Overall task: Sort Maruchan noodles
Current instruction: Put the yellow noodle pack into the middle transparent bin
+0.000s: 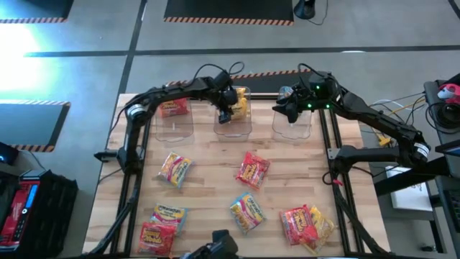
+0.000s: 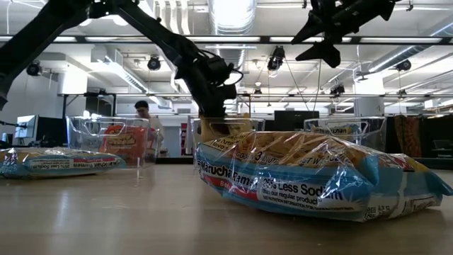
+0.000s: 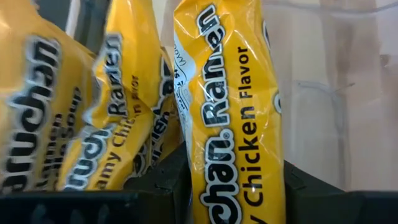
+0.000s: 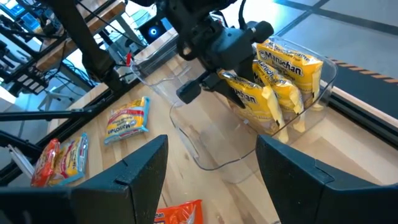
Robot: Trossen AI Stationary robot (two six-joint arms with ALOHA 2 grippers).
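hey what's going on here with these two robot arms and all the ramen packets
The robot is sorting ramen packets into three clear bins. The left gripper holds a yellow packet upright in the middle bin, beside other yellow ones. The right gripper hangs open and empty over the right bin. Several packets still lie loose on the table.

desk (image 1: 215,173): pale wood planks, matt, grain visible | noodle packets (image 1: 252,170): crinkly glossy plastic film | yellow packet (image 3: 233,118): shiny wrinkled wrapper with glare | bins (image 4: 211,140): clear smooth plastic | left hand (image 1: 227,108): dark matt plastic | right hand (image 4: 211,177): black matt fingers (image 4: 134,174)
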